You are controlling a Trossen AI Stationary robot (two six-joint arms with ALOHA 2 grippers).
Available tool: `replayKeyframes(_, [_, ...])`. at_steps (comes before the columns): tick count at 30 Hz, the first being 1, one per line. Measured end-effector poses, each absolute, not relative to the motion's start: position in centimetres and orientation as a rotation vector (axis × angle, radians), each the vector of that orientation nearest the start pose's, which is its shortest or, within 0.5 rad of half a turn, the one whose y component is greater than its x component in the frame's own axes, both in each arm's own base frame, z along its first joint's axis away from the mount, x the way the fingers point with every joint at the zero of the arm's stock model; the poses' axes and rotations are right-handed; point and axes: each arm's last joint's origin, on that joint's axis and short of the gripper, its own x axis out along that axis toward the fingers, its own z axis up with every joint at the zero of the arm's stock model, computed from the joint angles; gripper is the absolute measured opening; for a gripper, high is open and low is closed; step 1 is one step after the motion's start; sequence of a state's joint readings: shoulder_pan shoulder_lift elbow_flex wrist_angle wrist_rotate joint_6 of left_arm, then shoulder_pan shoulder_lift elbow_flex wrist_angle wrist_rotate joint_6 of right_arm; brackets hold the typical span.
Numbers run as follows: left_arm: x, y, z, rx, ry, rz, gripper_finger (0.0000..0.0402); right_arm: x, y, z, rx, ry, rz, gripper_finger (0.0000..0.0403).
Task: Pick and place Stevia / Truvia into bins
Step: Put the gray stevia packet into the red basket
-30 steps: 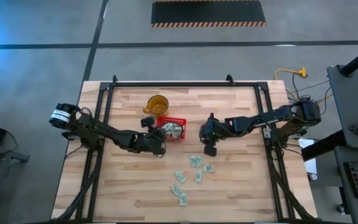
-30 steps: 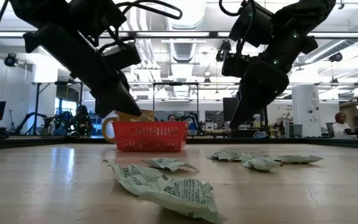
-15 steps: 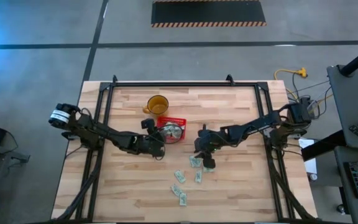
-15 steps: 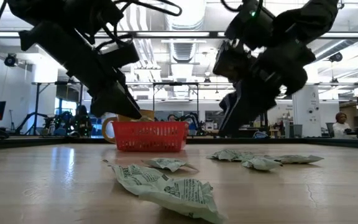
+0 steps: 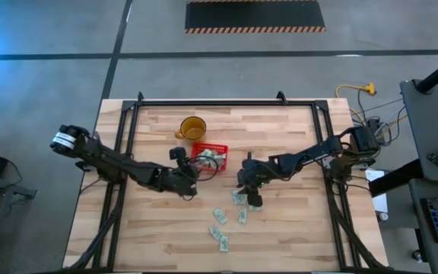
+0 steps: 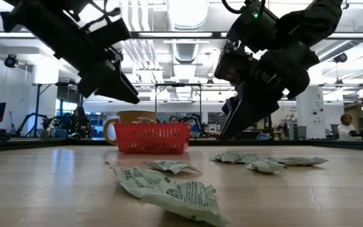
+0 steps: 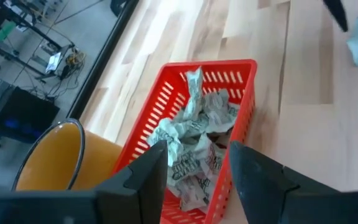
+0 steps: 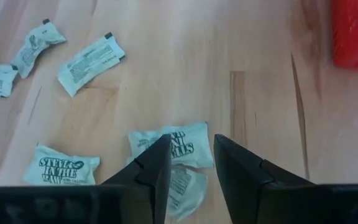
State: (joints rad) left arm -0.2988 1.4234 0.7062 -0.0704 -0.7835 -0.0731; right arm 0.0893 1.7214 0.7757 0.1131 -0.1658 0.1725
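The red basket (image 5: 210, 155) stands mid-table with several crumpled Stevia sachets (image 7: 194, 140) inside. My left gripper (image 7: 197, 149) hovers open above its near left side, with nothing between the fingers. Several more sachets (image 5: 226, 221) lie flat on the wood nearer the front edge. My right gripper (image 8: 191, 140) hangs open just over the farthest of them, with a finger on either side of one pale green sachet (image 8: 173, 144). In the low view its fingertips (image 6: 224, 133) stay above the table top.
An amber cup (image 5: 192, 127) stands just behind the basket at its far left. Dark frame rails (image 5: 128, 137) run along the table's left, right and far edges. Bare wood lies to the left and right of the sachets.
My right gripper has gone toward the near edge and a little left, coming down over the farthest loose sachets. My left gripper has risen above the basket and drawn slightly back toward the left.
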Motion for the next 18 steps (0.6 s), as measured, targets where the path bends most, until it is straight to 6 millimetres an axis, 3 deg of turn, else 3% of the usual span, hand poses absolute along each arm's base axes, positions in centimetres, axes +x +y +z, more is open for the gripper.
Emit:
replayKeyframes(8, [25.77, -6.56, 18.42, 0.362, 0.680, 0.455, 0.0156, 30.66, 3.26, 12.32, 0.275, 0.971, 0.128, 0.0109])
replayKeyframes(18, [25.67, -6.73, 18.36, 0.368, 0.684, 0.448, 0.0156, 30.55, 3.86, 12.29, 0.294, 0.983, 0.138, 0.0112])
